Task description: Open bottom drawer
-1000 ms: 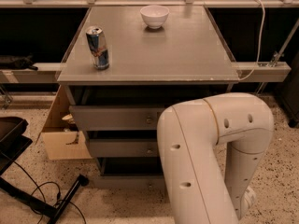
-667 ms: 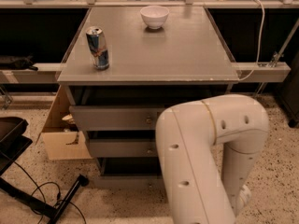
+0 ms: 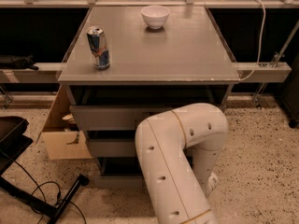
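Camera view:

- A grey cabinet [image 3: 163, 55] stands in the middle of the scene on a speckled floor [image 3: 266, 167], with its flat top facing the camera.
- On the top, near the left edge, a blue and silver drink can [image 3: 98, 47] stands upright.
- A white bowl [image 3: 155, 16] sits at the far edge of the top, about midway across and well apart from the can.
- Three grey drawer fronts are stacked under the top. The bottom drawer [image 3: 117, 181] is the lowest, close to the floor.
- Only the left part of the bottom drawer's front shows (the right part is behind the arm), and no knob can be seen on it.
- The robot's white arm [image 3: 180, 162] fills the near right of the scene. Its bulky elbow bends in front of the top and middle drawer fronts.
- The gripper is out of sight, somewhere behind or below that elbow on the drawer side. Whether it is spread, pressed together or pinching anything cannot be told.
- An open cardboard box [image 3: 63, 141] sits on the floor just left of the cabinet, against its side.
- Black cables [image 3: 37, 195] and a dark stand lie on the floor at the near left.
- A white cable [image 3: 261, 36] hangs down at the far right to a pale rail [image 3: 261, 72] that runs behind the cabinet.
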`<state>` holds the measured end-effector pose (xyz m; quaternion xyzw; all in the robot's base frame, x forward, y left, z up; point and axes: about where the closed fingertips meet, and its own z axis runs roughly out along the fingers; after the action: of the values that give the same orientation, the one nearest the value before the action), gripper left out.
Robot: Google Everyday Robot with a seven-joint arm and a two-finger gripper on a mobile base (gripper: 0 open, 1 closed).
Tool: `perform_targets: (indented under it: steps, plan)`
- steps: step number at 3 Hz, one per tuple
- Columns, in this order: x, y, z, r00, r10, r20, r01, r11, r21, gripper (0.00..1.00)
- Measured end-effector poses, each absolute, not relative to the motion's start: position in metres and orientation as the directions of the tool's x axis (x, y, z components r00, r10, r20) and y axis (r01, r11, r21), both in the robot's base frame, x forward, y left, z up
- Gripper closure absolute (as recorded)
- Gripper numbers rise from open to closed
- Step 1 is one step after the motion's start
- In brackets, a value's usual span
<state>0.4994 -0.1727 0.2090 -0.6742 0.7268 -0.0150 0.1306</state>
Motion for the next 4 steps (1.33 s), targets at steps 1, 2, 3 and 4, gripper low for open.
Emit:
perform_targets:
  steps: [1, 2, 3, 4]
  plan:
    - [0.547, -0.2, 0.217, -0.143, -0.986, -0.086, -0.958, 0.16, -0.239, 0.0]
    - [0.548, -0.185, 0.201, -0.127, -0.986, -0.107, -0.962, 0.148, -0.23, 0.0]
    - [0.552, -0.143, 0.16, -0.076, -0.99, -0.121, -0.97, 0.102, -0.223, 0.0]
    - [0.55, -0.143, 0.158, -0.065, -0.991, -0.117, -0.972, 0.09, -0.216, 0.03]
